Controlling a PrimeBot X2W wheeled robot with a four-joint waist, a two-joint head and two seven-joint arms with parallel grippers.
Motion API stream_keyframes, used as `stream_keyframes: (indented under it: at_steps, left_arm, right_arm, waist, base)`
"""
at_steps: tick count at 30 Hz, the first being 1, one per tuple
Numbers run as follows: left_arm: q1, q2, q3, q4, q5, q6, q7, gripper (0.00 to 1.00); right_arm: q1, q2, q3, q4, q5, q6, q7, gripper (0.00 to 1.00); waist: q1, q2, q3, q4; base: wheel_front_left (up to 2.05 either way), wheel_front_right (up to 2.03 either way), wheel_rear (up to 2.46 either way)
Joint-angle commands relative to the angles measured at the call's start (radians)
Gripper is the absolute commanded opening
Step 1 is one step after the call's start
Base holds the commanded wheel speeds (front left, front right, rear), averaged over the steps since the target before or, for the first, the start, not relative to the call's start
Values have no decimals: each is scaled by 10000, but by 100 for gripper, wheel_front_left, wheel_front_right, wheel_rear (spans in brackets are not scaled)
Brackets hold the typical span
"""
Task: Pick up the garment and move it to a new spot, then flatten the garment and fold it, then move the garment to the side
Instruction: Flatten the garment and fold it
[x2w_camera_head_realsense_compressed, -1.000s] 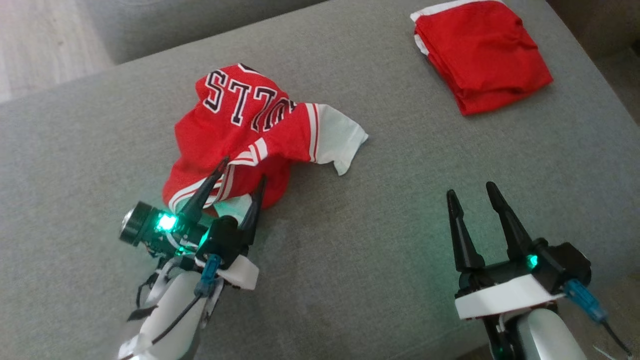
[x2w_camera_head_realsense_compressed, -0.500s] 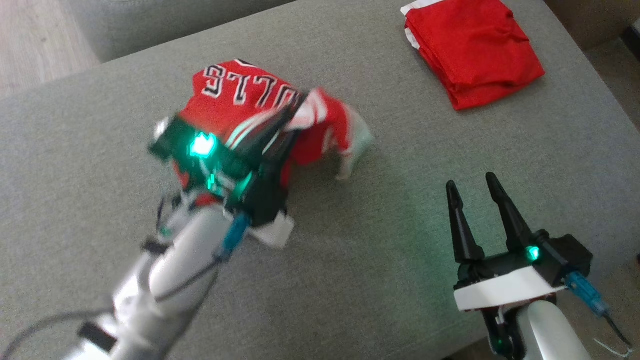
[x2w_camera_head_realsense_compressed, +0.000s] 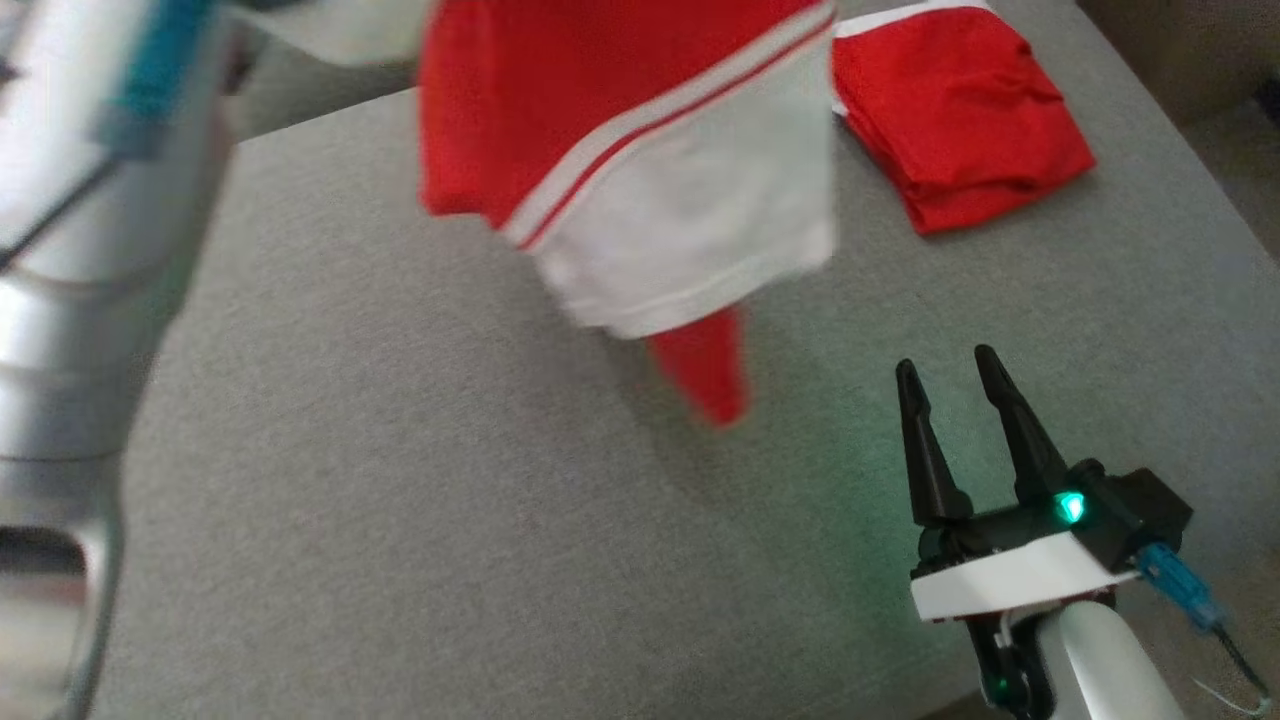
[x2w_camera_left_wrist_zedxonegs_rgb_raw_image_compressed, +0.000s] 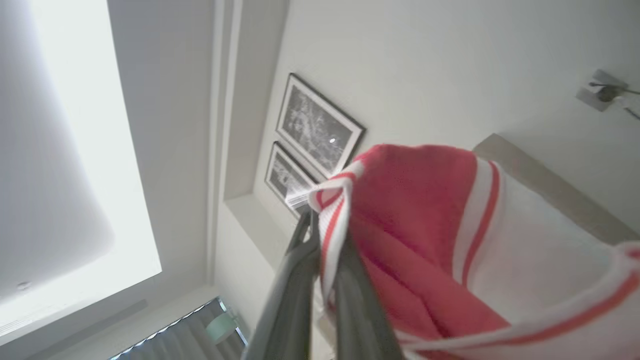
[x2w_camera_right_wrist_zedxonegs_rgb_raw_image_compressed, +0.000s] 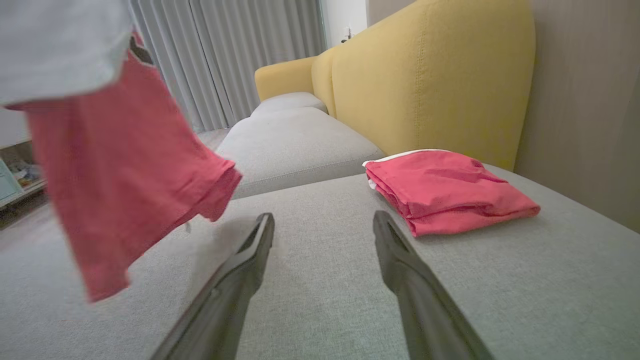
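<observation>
A red jersey with white panels and striped trim (x2w_camera_head_realsense_compressed: 640, 150) hangs in the air above the grey cushion (x2w_camera_head_realsense_compressed: 400, 500), blurred by motion. In the left wrist view my left gripper (x2w_camera_left_wrist_zedxonegs_rgb_raw_image_compressed: 322, 235) is shut on the jersey's striped hem (x2w_camera_left_wrist_zedxonegs_rgb_raw_image_compressed: 330, 200), and the cloth (x2w_camera_left_wrist_zedxonegs_rgb_raw_image_compressed: 450, 250) drapes to the right. My pale left forearm (x2w_camera_head_realsense_compressed: 80, 250) rises along the left edge of the head view. At the lower right my right gripper (x2w_camera_head_realsense_compressed: 945, 370) stands open and holds nothing. From the right wrist, the jersey's lower end (x2w_camera_right_wrist_zedxonegs_rgb_raw_image_compressed: 115, 175) dangles to the left of the open right gripper (x2w_camera_right_wrist_zedxonegs_rgb_raw_image_compressed: 322, 225).
A folded red garment (x2w_camera_head_realsense_compressed: 955, 105) lies at the cushion's far right corner, also seen as the folded red garment (x2w_camera_right_wrist_zedxonegs_rgb_raw_image_compressed: 445, 192) in front of a yellow backrest (x2w_camera_right_wrist_zedxonegs_rgb_raw_image_compressed: 430, 75). A second grey cushion (x2w_camera_right_wrist_zedxonegs_rgb_raw_image_compressed: 295, 140) lies beyond. Floor shows past the right edge.
My left arm has swung up high, lifting the jersey off the cushion where it lay crumpled. The right gripper has stayed in place, open.
</observation>
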Motion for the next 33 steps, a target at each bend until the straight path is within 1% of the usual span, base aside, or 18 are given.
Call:
stream_keyframes:
  at_steps: [1,4,6,8,11,13,16,17,18,19,20,22,24,26,28,30,32,33]
  left_arm:
    - [119,658,560,-143,-225,142,33,0]
    - [1308,1237,1051,-272,-731,347,33,0]
    - [2658,1589,1362,-473,-1145,551,33,0]
    - [4270,1785,1749,-655,-1691,839,33,0]
    - [6591,1915,2141,-813,-2254,1144,33,0]
    - [7858,1835,2289,-933,-2448,1267,33,0]
    - [9201,1750,2303,-1005,-2270,1255,33,0]
    - [9519,1693,2305,-962,-2176,1277,33,2]
    - [9785,1613,2342,-899,-2133,1296,33,35]
    - [10015,1524,2395,-802,-2100,1335,33,50]
    - [10221,1408,2451,-754,-2067,1413,33,100]
    - [10511,1180,2684,-726,-2152,1519,33,100]
    - [10686,1086,3010,-783,-2194,1614,33,100]
    - [10728,1133,3359,-941,-2144,1738,33,100]
    - [10633,1305,3604,-1124,-2090,1681,33,100]
    - [10334,1569,3761,-1281,-2051,1484,33,100]
    - [9871,1822,3762,-1368,-2113,1103,33,100]
    - [9557,1995,3665,-1408,-2098,832,100,100]
  right_arm:
    - [-104,-37,138,-356,38,-7,-36,100]
    - [-21,-37,11,-374,-16,-7,-36,100]
    - [16,-37,-45,-362,-116,-7,-36,100]
    - [24,-37,-144,-325,-234,-7,-36,100]
    - [-15,-37,-213,-316,-399,-7,-36,100]
    - [-69,-37,-234,-313,-500,-7,-36,100]
    - [-146,-37,-241,-307,-609,-7,-36,100]
    - [-162,-37,-231,-305,-642,-7,-36,100]
    - [-175,-37,-211,-304,-674,-7,-36,100]
    - [-183,-37,-207,-304,-697,-7,-36,100]
    - [-180,-37,-204,-302,-711,-7,-36,100]
    - [-158,-37,-177,-274,-756,-7,-36,100]
    - [-151,-37,-159,-244,-787,-7,-36,100]
    - [-161,-37,-152,-220,-815,-7,-36,100]
    - [-187,-37,-138,-221,-828,-7,-36,100]
    - [-226,-37,-106,-221,-841,-7,-36,100]
    - [-277,-37,-90,-229,-851,-7,-36,100]
    - [-306,-37,-79,-232,-853,-7,-36,100]
  waist:
    - [1,0,-25,195]
    - [1,0,16,541]
    - [1,0,84,833]
    - [1,0,170,1133]
    - [1,0,319,1523]
    - [1,0,424,1754]
    - [1,0,560,2067]
    - [1,0,599,2170]
    - [1,0,632,2256]
    - [1,0,656,2352]
    - [1,0,659,2444]
    - [1,0,675,2618]
    - [1,0,693,2761]
    - [1,0,716,2866]
    - [1,0,764,2928]
    - [1,0,824,2947]
    - [1,0,902,2945]
    - [1,0,959,2925]
  base:
    - [0,0,0]
    - [0,0,0]
    - [0,0,0]
    - [0,0,0]
    - [0,0,0]
    - [0,0,0]
    - [0,0,0]
    - [0,0,0]
    - [0,0,0]
    - [0,0,0]
    - [0,0,0]
    - [0,0,0]
    - [0,0,0]
    - [0,0,0]
    - [0,0,0]
    - [0,0,0]
    - [0,0,0]
    - [0,0,0]
